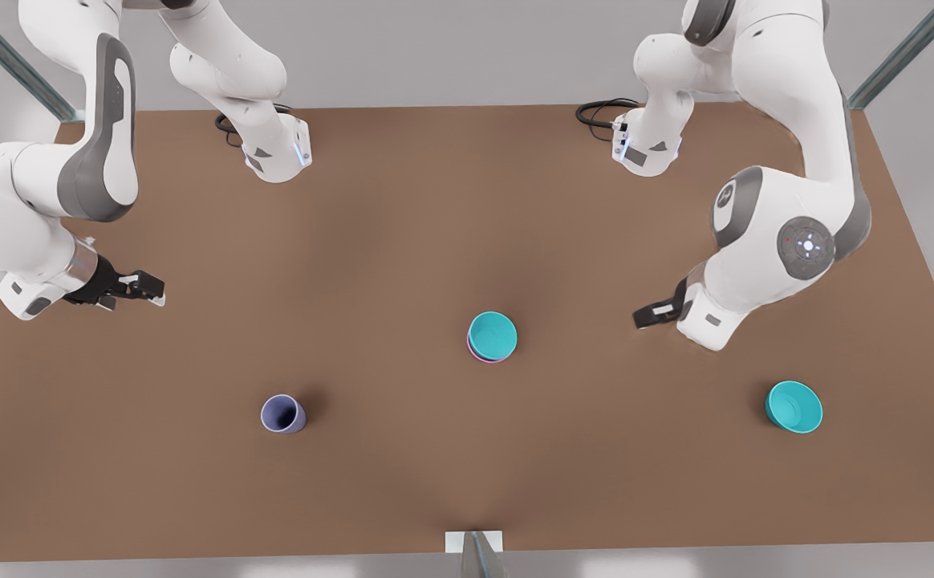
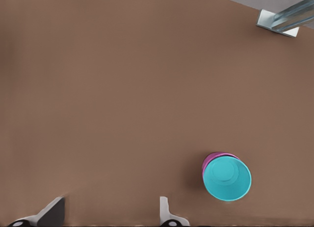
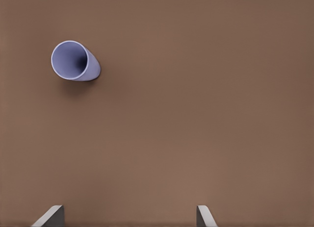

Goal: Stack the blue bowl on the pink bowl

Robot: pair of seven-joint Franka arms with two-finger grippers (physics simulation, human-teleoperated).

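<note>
Lavender cup stands alone; blue bowl sits nested in pink bowl; stacking looks done; left gripper near the stack, right gripper well away, both fingers apart.

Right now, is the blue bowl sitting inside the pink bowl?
Yes. The blue bowl sits nested in the pink bowl, whose rim peeks out underneath. Both grippers are open and away from it.

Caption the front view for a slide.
Blue bowl nested in pink bowl mid-table; both arms wait apart.

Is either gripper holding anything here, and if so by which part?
Nothing is held. Left gripper and right gripper are open, empty; blue bowl sits in pink bowl.
</note>
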